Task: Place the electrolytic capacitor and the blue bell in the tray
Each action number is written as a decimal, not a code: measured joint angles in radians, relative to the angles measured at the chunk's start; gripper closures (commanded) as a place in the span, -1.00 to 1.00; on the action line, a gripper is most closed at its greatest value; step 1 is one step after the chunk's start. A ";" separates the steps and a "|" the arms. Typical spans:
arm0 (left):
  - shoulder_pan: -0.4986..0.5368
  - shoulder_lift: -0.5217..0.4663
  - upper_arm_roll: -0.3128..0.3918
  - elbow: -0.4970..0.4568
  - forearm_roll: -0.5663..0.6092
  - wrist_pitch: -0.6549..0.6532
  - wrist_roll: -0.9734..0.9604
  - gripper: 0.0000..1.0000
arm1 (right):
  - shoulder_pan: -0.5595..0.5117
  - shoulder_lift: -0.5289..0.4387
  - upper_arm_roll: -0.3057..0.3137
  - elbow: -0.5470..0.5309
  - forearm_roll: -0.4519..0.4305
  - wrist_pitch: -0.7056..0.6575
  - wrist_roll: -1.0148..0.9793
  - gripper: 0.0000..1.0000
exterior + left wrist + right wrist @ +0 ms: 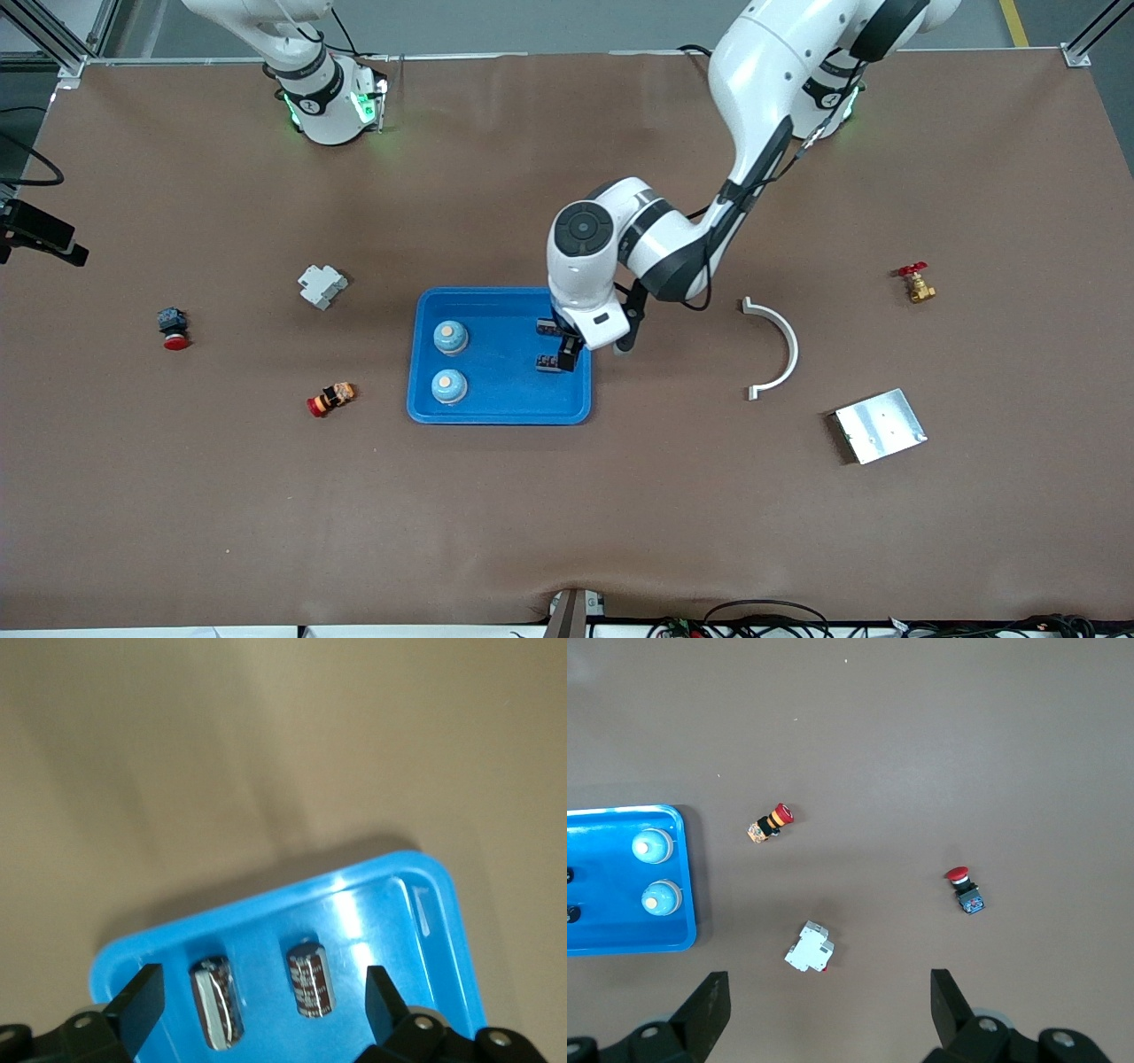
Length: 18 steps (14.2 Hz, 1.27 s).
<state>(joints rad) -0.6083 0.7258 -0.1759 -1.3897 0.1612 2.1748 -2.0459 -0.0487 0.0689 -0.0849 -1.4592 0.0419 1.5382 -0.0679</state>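
Note:
The blue tray (505, 390) lies mid-table. Two blue bells (450, 337) (449, 386) stand in its half toward the right arm's end. Two dark electrolytic capacitors (547, 326) (549, 362) lie in its half toward the left arm's end. My left gripper (560, 344) hangs low over those capacitors, open and empty. In the left wrist view both capacitors (217, 1003) (310, 977) lie on the tray (372, 904) between the spread fingers of the left gripper (263, 992). My right gripper (828, 992) is open and empty, high over the table; its fingers show at the left edge of the front view.
A white breaker (321, 286), a blue-bodied red button (173, 328) and a red-orange button (330, 399) lie toward the right arm's end. A white curved piece (775, 350), a silver plate (880, 425) and a brass valve (915, 283) lie toward the left arm's end.

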 measured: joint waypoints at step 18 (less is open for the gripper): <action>0.225 -0.263 -0.004 -0.196 -0.003 -0.132 0.950 -1.00 | 0.000 0.000 0.001 0.000 0.000 0.000 0.000 -1.00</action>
<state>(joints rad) -0.3835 0.4632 -0.1796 -1.5861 0.1580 2.0429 -1.0954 -0.0487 0.0689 -0.0844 -1.4593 0.0424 1.5382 -0.0679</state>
